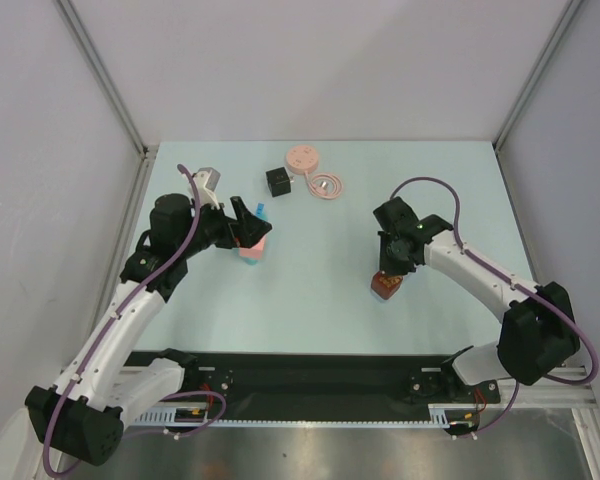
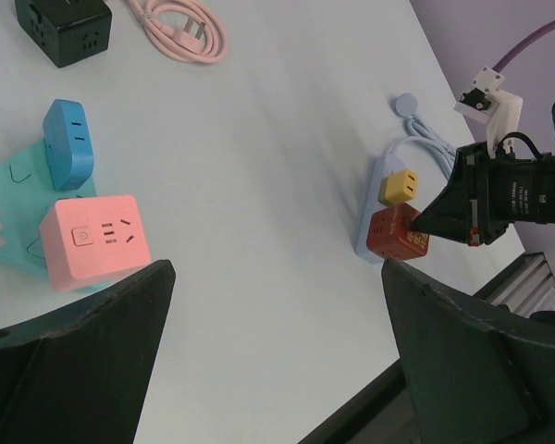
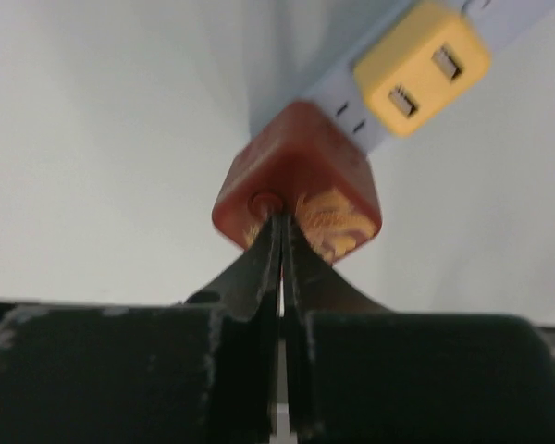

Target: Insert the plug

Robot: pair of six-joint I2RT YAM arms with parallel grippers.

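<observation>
While the right gripper is bearing down on the red plug at centre right of the overhead view, its jaws are pressed together, so it is pushing rather than pinching. The left gripper, jaws spread wide, is hovering over a pink socket cube at centre left, well apart from the work. In the left wrist view the plug is sitting at the right of the frame, on the lower end of a pale blue power strip and just beside a yellow adapter, with the black closed tip touching its outer face. Whether the pins are fully home cannot be told. In the right wrist view the tip is meeting the plug at a small round mark low on its face, toward one edge. The press should therefore probably be running straight along the pins and nearer the middle, or the cube may be tipping. The strip is lying loose on the bench, so a slow, steady push is looking wiser than a jab.
</observation>
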